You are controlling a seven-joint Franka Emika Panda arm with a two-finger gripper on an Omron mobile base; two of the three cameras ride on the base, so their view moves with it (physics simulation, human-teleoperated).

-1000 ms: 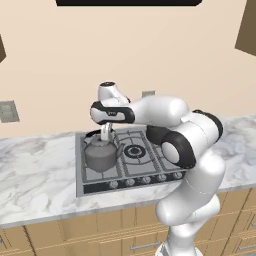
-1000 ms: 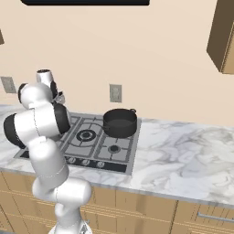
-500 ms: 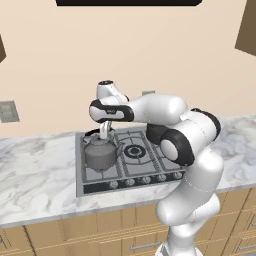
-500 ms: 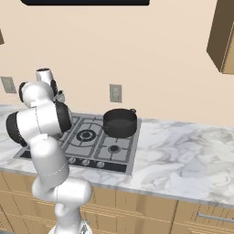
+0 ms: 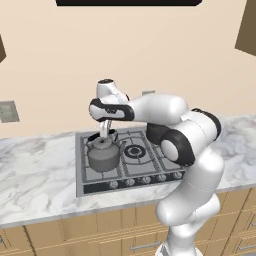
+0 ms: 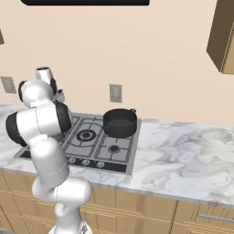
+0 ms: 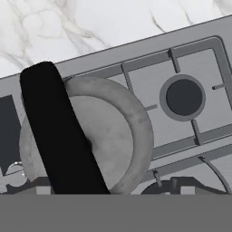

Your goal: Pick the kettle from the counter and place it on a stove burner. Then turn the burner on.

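While kettle sits on cooktop: placing step looks done or nearly done; knob turn not yet done, my read.
kettle: on the steel cooktop, left side, at 9 o'clock of the double-ring centre burner; front-left grate as far as I can tell. Upright, spout toward 3 o'clock in left base view.
kettle top-down: hand view looks straight down on the lid; black handle runs across it from 11 to 5 o'clock.
gripper: directly above the kettle, at the handle arch; touching or just clear, can't tell. Fingers apart or together: cannot tell, tips hidden in hand view, too small in base view.
burner: small black cap, bare, at 2 o'clock of the kettle in hand view.
pot: black, on back-right grate, well apart from the kettle.
knobs: row along the front edge of the cooktop, at 6 o'clock of the burners.
counter: marbled, both sides of the cooktop.
handling guess: rigid metal, smooth rounded body likely slippery, some weight, more if filled; not fragile.
where to hold: middle of the arched handle, jaws across the bar so it hangs level; body too wide and round to pinch.
risk: off-centre hold lets it swing or tip toward the spout.
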